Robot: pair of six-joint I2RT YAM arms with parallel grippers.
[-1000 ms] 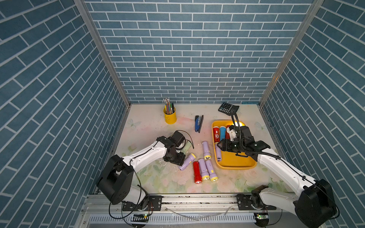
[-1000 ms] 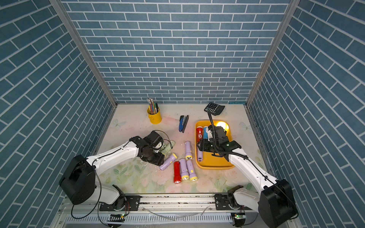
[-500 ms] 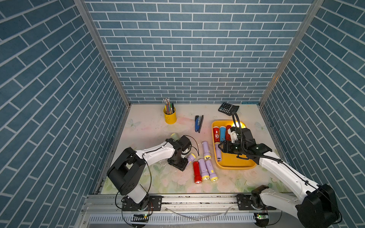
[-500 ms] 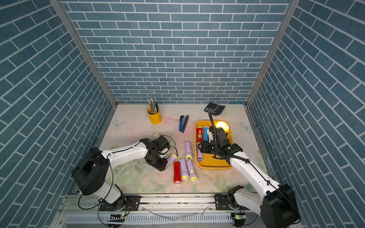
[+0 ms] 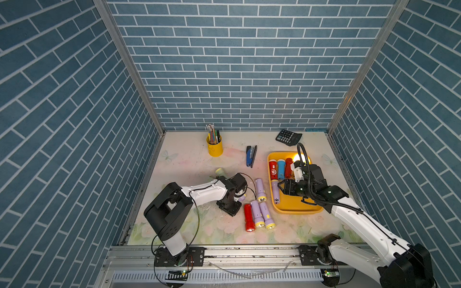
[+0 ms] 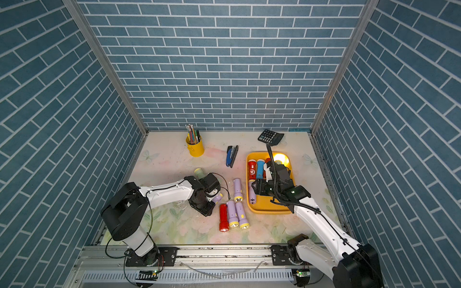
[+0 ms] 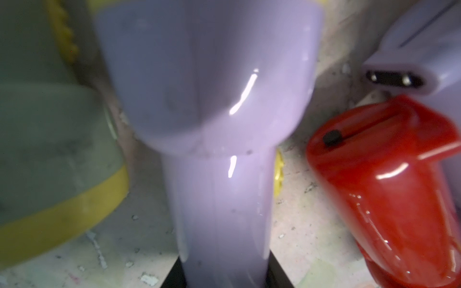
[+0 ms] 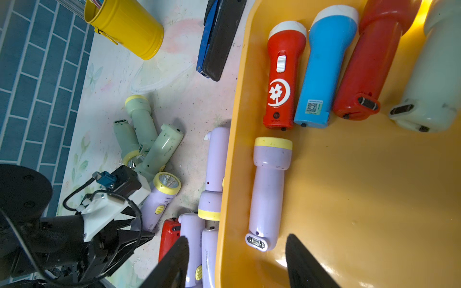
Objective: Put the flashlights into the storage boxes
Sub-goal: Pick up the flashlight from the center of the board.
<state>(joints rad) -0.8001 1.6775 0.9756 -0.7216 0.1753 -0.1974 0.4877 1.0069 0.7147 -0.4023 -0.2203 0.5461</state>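
The storage box, an orange-yellow tray (image 5: 294, 207) (image 6: 272, 208) (image 8: 361, 187), holds a red (image 5: 273, 169), a blue (image 5: 281, 167), another red (image 5: 288, 165), a pale green (image 8: 434, 74) and a lilac flashlight (image 5: 275, 190). Left of it on the table lie a lilac one (image 5: 260, 189) and a row of red (image 5: 248, 217) and two lilac (image 5: 267, 218). Pale green ones (image 8: 147, 139) lie farther left. My left gripper (image 5: 235, 203) (image 7: 224, 279) is shut on a lilac flashlight (image 7: 219, 149) (image 8: 159, 199) on the table. My right gripper (image 5: 284, 189) (image 8: 237, 241) hangs open and empty over the tray's left rim.
A yellow pen cup (image 5: 215, 147) stands at the back. A dark blue stapler (image 5: 251, 155) lies between it and the tray. A black calculator (image 5: 288, 137) sits behind the tray. Tiled walls close the left, back and right sides.
My left arm has swung right to the flashlights and its jaws have closed on the lilac one. My right gripper has stayed over the tray's left rim.
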